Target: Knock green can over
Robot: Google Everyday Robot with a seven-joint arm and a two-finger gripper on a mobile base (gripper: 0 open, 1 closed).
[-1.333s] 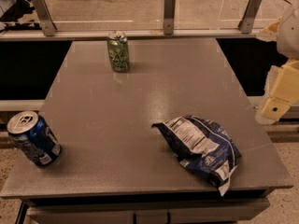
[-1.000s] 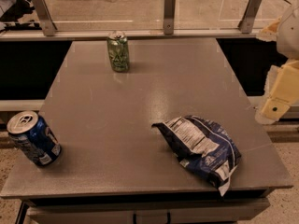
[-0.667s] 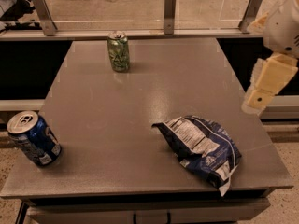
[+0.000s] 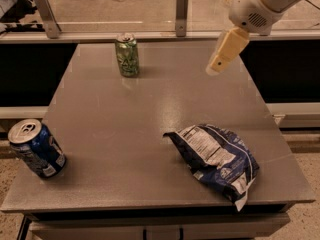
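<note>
The green can (image 4: 127,54) stands upright near the far left edge of the grey table (image 4: 150,114). It is shiny green with pale markings and a silver top. My gripper (image 4: 226,51) hangs from the white arm at the upper right, above the table's far right part. It is well to the right of the can and does not touch it.
A blue can (image 4: 36,148) stands at the near left corner. A dark blue crinkled snack bag (image 4: 215,159) lies at the near right. A glass barrier with metal posts (image 4: 182,6) runs along the far edge. The table drops off at the left, right and near sides.
My arm has swung in from the right edge, up and to the left, so the gripper is now over the table's far right. The cans and bag have not moved.
</note>
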